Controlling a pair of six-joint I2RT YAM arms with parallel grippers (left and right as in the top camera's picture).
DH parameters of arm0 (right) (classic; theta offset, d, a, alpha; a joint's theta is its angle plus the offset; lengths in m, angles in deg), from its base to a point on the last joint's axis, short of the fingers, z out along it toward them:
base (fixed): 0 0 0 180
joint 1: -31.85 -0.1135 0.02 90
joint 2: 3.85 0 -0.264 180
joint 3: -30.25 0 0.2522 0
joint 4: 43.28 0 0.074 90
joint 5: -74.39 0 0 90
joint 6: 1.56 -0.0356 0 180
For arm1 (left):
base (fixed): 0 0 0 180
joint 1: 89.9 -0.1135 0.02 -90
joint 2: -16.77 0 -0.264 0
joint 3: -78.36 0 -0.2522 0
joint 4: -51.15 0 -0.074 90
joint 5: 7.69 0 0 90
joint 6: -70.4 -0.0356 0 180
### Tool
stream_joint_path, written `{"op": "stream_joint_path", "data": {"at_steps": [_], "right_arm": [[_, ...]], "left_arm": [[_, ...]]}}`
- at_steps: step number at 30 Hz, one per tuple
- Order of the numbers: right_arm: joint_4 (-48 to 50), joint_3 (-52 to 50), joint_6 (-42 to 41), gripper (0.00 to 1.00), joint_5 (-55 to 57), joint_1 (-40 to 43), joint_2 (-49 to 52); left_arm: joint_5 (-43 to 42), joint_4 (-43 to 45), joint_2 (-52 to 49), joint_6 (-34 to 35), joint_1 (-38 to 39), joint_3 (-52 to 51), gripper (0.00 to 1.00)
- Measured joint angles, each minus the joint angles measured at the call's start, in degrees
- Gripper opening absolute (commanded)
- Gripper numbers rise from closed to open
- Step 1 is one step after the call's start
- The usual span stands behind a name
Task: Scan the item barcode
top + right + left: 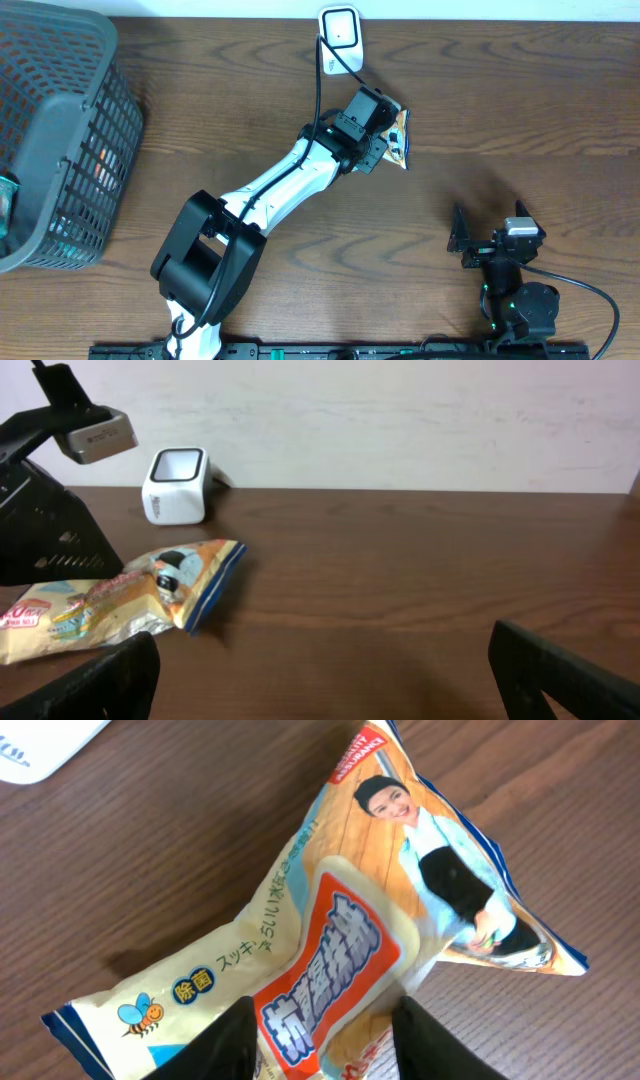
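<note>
The item is a flat snack packet (340,930) printed with a woman's photo and an orange label. It lies on the wooden table just in front of the white barcode scanner (341,38). My left gripper (325,1030) is over the packet's middle, its fingers apart on either side of it, open. The packet (120,605) rests on the table beside the scanner (176,485). No barcode shows on the upper face. My right gripper (325,670) hovers open at the front right, with nothing between its fingers.
A grey mesh basket (60,130) holding other items stands at the far left. The left arm (270,190) stretches diagonally across the middle of the table. A pale wall runs behind the scanner.
</note>
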Motion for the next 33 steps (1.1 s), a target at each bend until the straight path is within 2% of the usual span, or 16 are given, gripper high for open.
{"op": "stream_joint_path", "data": {"at_steps": [5,7,9,15,22,23,26,30,31,33], "right_arm": [[0.0,0.0,0.0,0.99,-0.02,0.0,0.0],[0.0,0.0,0.0,0.99,-0.02,0.0,0.0],[0.0,0.0,0.0,0.99,0.0,0.0,0.0],[0.0,0.0,0.0,0.99,0.0,0.0,0.0],[0.0,0.0,0.0,0.99,-0.02,0.0,0.0],[0.0,0.0,0.0,0.99,-0.02,0.0,0.0],[0.0,0.0,0.0,0.99,-0.02,0.0,0.0],[-0.02,0.0,0.0,0.99,-0.02,0.0,0.0],[0.0,0.0,0.0,0.99,-0.02,0.0,0.0],[0.0,0.0,0.0,0.99,-0.02,0.0,0.0]], "left_arm": [[0.04,0.79,0.42,0.11,0.0,0.0,0.47],[0.07,1.18,1.4,-0.17,-0.02,0.0,0.71],[0.07,1.31,3.5,0.02,-0.13,0.0,0.76],[0.04,1.49,15.85,0.13,-3.34,0.0,0.76],[0.07,1.46,30.29,1.57,-14.84,0.0,0.76],[0.11,1.33,31.39,2.47,-16.22,0.0,0.74],[0.31,0.28,34.1,6.97,-20.79,0.0,0.59],[0.35,-2.1,34.73,13.55,-23.69,0.0,0.32],[-0.02,-2.73,34.47,14.82,-23.78,0.0,0.28],[-1.68,-3.76,33.46,16.55,-23.54,0.0,0.27]]}}
